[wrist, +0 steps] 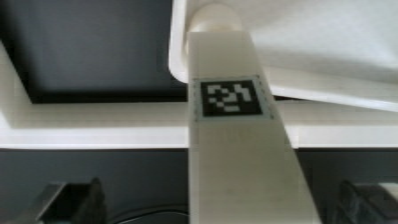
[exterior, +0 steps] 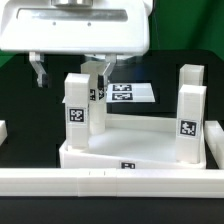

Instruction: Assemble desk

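My claw [exterior: 72, 72] is released: the two dark fingers [exterior: 38, 72] hang well apart under the broad white hand, and nothing is gripped between them. In the wrist view the claw [wrist: 222, 200] shows only as two dark fingertips [wrist: 71, 200] at the edges of the picture, with a clear gap on either side of the white leg [wrist: 228, 150] that runs up between them. That leg carries a black-and-white tag, and its far end meets a corner of the tabletop [wrist: 302, 50].

From the exterior view, the tabletop [exterior: 140, 140] lies flat on the black desk [exterior: 20, 100], raised rim up. A tagged leg [exterior: 78, 105] stands upright at its corner on the exterior view's left, just below my fingers. Close behind it I see a second upright leg [exterior: 97, 85]. A third leg [exterior: 190, 100] stands upright at the corner on the exterior view's right, well apart from the claw.

The marker board [exterior: 125, 93] lies flat behind the tabletop. A long white rail [exterior: 110, 180] runs across the front, just beside the tabletop's near edge
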Tool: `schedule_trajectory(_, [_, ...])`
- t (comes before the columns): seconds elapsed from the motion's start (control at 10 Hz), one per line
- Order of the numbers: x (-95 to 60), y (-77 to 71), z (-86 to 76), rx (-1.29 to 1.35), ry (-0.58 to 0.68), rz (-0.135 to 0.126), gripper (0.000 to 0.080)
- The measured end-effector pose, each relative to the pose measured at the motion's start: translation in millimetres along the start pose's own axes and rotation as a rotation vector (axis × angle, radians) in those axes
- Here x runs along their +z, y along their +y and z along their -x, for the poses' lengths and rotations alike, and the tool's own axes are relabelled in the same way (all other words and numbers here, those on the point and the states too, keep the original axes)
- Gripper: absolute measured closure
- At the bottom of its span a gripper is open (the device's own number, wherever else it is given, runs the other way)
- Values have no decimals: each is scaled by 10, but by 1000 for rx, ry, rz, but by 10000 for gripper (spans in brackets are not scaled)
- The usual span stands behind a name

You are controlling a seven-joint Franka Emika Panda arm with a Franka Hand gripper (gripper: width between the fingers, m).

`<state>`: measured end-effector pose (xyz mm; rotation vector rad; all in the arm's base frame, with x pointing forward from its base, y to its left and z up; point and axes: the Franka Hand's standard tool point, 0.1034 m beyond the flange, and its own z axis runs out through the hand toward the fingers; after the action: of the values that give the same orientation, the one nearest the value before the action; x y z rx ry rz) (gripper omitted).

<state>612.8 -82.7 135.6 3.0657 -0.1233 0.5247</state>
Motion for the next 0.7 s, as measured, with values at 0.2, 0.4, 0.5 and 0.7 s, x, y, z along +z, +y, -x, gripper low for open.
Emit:
schedule_trajectory(0.2, [-23, 6, -2, 5, -8, -5, 150])
schedule_trajectory(0.4, [1, -1, 23, 9, -28, -11, 150])
schedule_trajectory(0.5, [98, 24, 99, 11, -58, -10, 150])
schedule_trajectory(0.7, [143, -24, 150, 16, -273, -44, 150])
